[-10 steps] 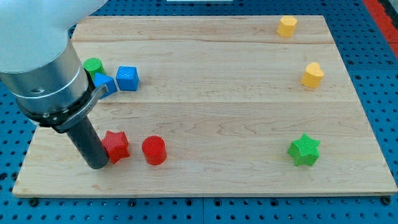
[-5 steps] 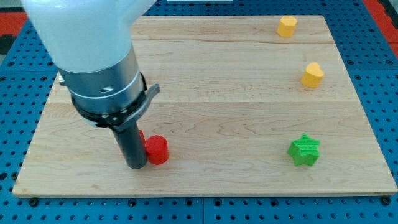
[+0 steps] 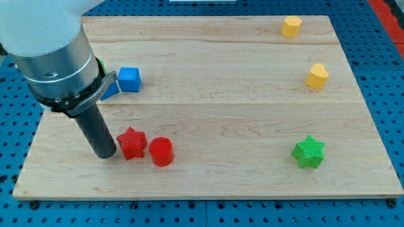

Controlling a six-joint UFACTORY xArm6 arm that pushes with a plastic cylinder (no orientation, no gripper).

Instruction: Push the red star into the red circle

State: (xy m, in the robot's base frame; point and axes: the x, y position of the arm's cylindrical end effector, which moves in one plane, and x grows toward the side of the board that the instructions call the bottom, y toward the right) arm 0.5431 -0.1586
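Ribbed red star [image 3: 132,143] seemingly against red circle [image 3: 161,151]

No writing, label, brand, number or sign can be read anywhere in the view. The wooden desk [image 3: 252,94] is bare wood grain, and the blocks on it, such as the red star [image 3: 132,143] and the red circle [image 3: 161,151] touching it, are plain colour with no marks.
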